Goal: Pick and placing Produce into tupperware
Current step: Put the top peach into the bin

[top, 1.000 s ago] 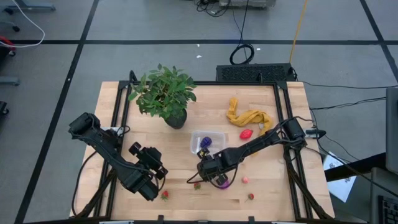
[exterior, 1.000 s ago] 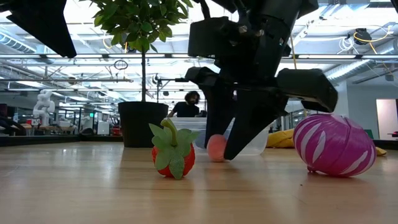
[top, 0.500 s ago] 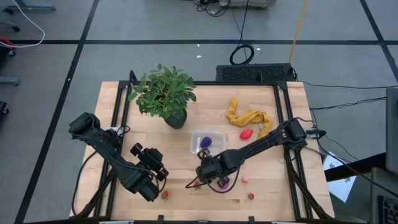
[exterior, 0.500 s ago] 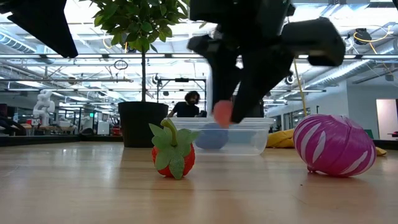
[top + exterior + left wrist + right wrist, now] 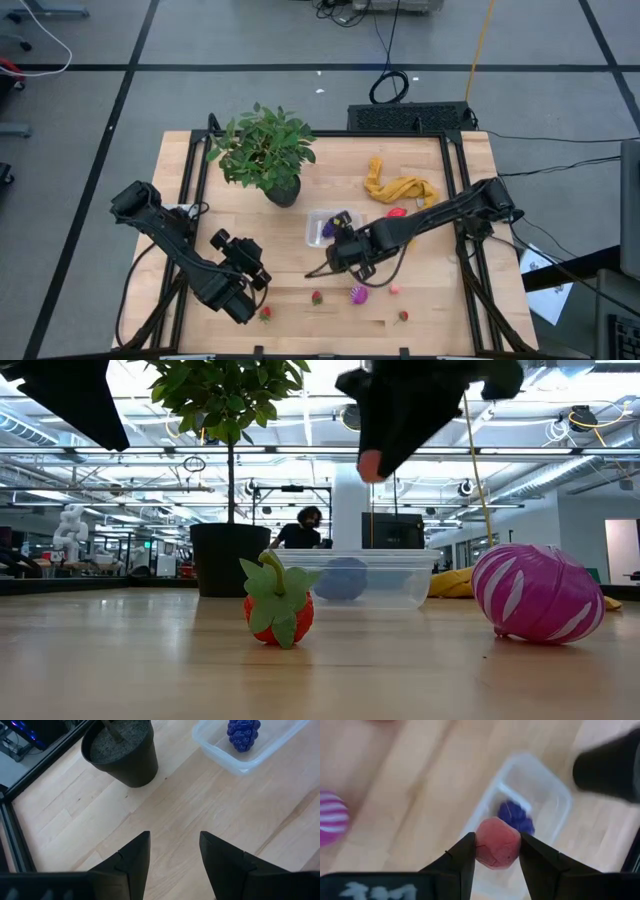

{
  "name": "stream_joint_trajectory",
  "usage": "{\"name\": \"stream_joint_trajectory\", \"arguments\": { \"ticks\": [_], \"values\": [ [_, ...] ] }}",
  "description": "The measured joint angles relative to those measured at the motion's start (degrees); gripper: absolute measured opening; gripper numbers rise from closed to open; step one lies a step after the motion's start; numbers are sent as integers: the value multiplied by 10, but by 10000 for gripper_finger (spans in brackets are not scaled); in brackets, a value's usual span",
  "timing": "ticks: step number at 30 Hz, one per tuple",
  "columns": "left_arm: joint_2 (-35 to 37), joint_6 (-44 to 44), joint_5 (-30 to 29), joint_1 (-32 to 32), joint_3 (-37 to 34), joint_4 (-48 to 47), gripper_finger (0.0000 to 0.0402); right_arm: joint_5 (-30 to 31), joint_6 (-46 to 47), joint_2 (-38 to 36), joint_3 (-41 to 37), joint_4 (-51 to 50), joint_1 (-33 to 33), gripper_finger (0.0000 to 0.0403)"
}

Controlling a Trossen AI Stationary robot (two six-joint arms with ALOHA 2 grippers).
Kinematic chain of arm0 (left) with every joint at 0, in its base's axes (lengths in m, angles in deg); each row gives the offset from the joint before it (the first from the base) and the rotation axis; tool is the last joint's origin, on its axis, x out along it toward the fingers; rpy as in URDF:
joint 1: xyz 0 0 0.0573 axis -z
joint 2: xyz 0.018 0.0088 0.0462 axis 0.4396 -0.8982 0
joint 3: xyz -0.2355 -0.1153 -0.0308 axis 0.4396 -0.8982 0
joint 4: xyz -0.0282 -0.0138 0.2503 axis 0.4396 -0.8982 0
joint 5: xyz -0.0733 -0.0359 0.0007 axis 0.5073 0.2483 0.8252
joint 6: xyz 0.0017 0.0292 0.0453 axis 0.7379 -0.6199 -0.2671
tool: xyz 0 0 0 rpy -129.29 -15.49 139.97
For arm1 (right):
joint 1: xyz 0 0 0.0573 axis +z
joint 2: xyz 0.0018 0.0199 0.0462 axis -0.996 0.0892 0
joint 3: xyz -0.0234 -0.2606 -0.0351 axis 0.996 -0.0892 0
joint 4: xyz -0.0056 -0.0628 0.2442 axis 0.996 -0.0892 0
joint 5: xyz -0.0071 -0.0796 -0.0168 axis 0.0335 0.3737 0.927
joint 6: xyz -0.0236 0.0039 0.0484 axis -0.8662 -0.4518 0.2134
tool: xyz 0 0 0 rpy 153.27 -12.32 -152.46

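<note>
— What had changed over the last second, starting at the near edge?

— The near strawberries (image 5: 317, 297) lay where they had been, and so did the magenta striped piece (image 5: 537, 593). The right gripper (image 5: 497, 842) had left its low spot beside that striped piece. It had risen and travelled farther in, hanging above the table (image 5: 440, 160) at the near edge of the tupperware (image 5: 313, 228). Its fingers were clamped on the pink piece (image 5: 497, 851), which a second before had sat on the wood.

— And the left gripper (image 5: 172, 840)?

— Unmoved at the near left, fingers spread with nothing between them, facing the plant's pot.

— Count the produce for me.

— Near row: three strawberries, one striped magenta piece, one small pink piece (image 5: 394, 289). One pink piece was held in the air. One purple bumpy piece (image 5: 243, 730) lay inside the tupperware. Farthest, one red piece (image 5: 396, 213) lay just beside the yellow cloth (image 5: 400, 187).

— The rest?

— One tupperware, one plant (image 5: 262, 150), one cloth.
</note>
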Motion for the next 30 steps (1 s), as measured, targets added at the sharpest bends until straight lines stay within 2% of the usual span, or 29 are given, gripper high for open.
{"name": "stream_joint_trajectory", "arguments": {
  "ticks": [6, 13, 20, 30],
  "values": [
    [0, 0, 0, 0, 0, 0, 177, -28, 9, 1, -41, -2, -42, 140],
    [0, -5, 0, 0, 0, 0, 177, -48, 0, 1, -90, 45, -78, 143],
    [0, -5, 0, 0, 0, 1, 177, -78, 1, 0, -121, 65, -94, 142],
    [0, -5, 0, 0, 0, 2, 177, -78, -2, 1, -135, 97, -95, 142]
  ]
}}
